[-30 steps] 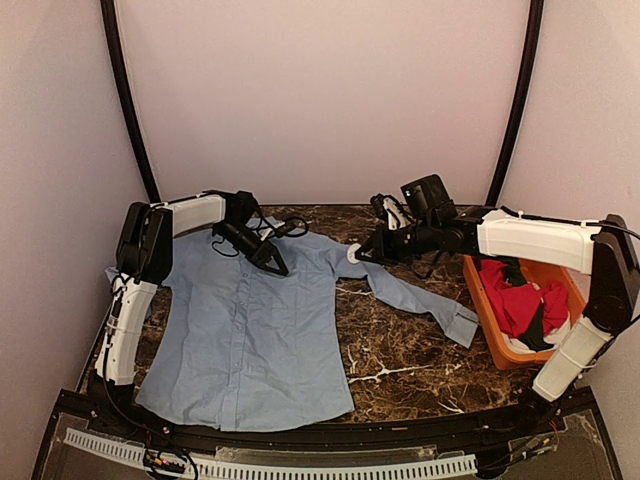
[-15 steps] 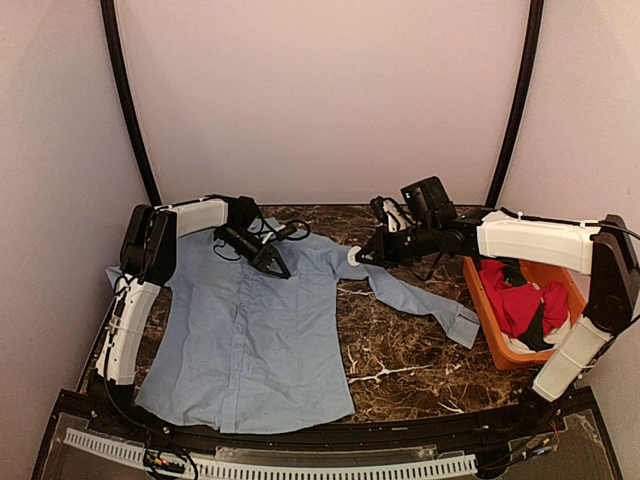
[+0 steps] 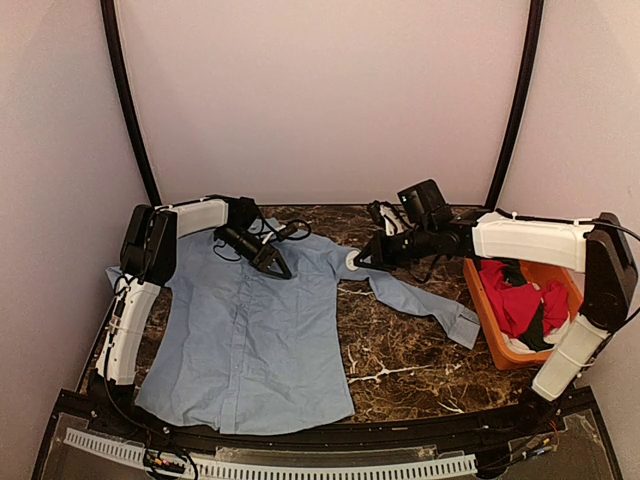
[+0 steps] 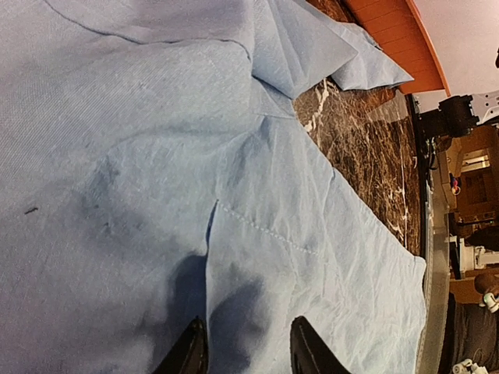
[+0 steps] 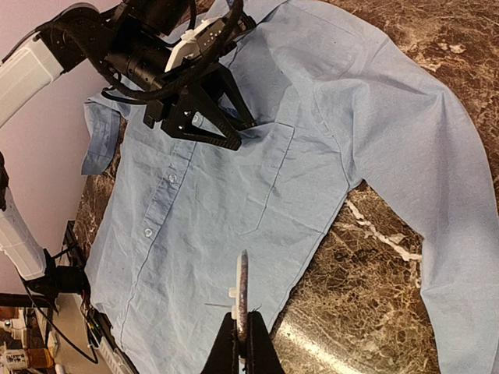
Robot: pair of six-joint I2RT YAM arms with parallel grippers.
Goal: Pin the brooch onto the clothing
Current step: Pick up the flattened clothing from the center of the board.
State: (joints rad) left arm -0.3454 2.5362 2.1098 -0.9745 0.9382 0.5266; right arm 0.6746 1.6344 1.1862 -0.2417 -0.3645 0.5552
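Marble table (image 3: 400, 350) carries the shirt (image 3: 250, 340), unpinned: pocket (image 5: 273, 183) just ahead of the left gripper's (image 4: 245, 343) spread fingers (image 4: 191, 351); right gripper (image 5: 242, 323) pinches the brooch (image 5: 242, 280), apparently not yet on cloth.

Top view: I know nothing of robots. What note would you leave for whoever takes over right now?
Left hand: open, fingertips at the chest pocket of the shirt.
Right hand: shut on the brooch, held in the air near the shirt's sleeve.
Done: shirt spread flat on the table, front up; brooch in hand.
Left to do: bring the brooch to the shirt and pin it on.
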